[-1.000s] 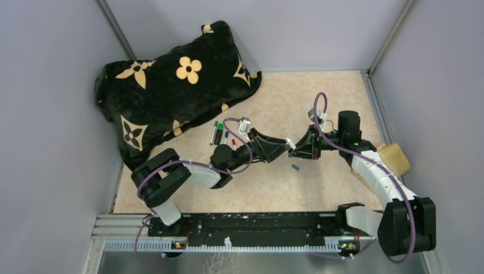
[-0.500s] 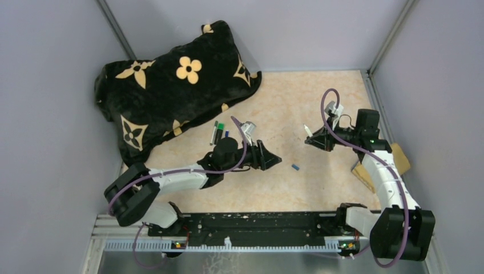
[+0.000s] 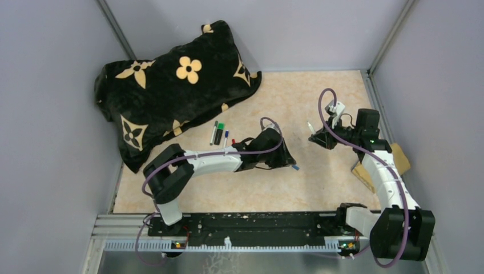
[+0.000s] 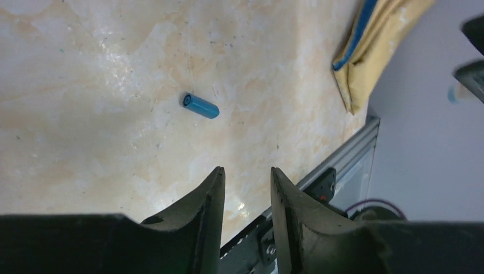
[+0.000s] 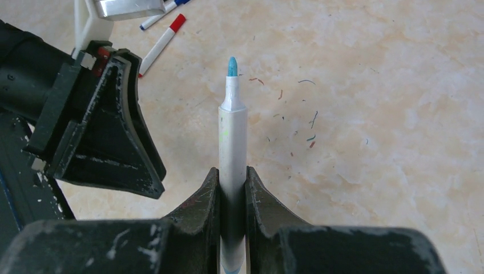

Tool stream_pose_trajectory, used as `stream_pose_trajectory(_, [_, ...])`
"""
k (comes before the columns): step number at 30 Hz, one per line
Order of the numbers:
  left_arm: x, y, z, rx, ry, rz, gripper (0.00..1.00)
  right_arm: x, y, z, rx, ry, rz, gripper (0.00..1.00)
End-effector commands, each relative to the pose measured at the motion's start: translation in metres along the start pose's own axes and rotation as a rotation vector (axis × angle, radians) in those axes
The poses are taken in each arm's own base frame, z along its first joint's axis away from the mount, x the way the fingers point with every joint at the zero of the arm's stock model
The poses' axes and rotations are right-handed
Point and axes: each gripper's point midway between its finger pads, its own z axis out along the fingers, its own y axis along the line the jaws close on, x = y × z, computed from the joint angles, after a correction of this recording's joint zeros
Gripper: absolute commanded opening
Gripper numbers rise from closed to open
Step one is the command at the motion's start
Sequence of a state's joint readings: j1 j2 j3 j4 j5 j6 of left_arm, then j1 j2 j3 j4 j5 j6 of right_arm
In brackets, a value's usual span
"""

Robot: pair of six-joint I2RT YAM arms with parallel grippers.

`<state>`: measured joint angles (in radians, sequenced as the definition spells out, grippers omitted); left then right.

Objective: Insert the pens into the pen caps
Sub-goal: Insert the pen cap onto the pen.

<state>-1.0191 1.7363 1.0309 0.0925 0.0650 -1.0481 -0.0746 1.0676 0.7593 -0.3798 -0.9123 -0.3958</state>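
A small blue pen cap point(image 4: 201, 106) lies on its side on the marbled table, just ahead of my left gripper point(image 4: 246, 171), whose jaws stand apart with nothing between them. From above, the left gripper point(image 3: 290, 161) hovers right beside the cap point(image 3: 295, 167). My right gripper point(image 5: 233, 171) is shut on a white pen point(image 5: 233, 131) with a bare blue tip pointing away from it; in the top view this gripper point(image 3: 319, 137) hangs right of centre. Several more pens point(image 3: 221, 133) lie side by side near the pillow, among them a red-ended pen point(image 5: 162, 43).
A black pillow with tan flowers point(image 3: 177, 85) fills the back left. A tan folded cloth point(image 3: 394, 160) rests by the right wall. Grey walls enclose the table, and a black rail point(image 3: 251, 222) runs along the near edge.
The grippers, close together mid-table a second ago, have parted. My left arm came down to the blue cap. My right arm drew back right, keeping the pen.
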Motion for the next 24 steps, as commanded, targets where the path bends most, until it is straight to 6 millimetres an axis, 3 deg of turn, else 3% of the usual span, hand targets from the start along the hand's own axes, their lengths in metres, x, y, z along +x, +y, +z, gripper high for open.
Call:
stream_pose_trajectory(1, [0.015,0.04,0.01,-0.33,-0.004,-0.176,0.4,-0.012,-0.005,-0.003,0.038,-0.04,-0.039,0.0])
stream_pose_trajectory(13, [0.03,0.042,0.05,-0.539,0.059,-0.233,0.48,-0.016,-0.005,-0.007,0.061,-0.054,-0.046,0.0])
stream_pose_trajectory(24, [0.026,0.053,0.066,-0.643,0.04,-0.223,0.46,-0.021,0.0,-0.009,0.049,-0.074,-0.06,0.0])
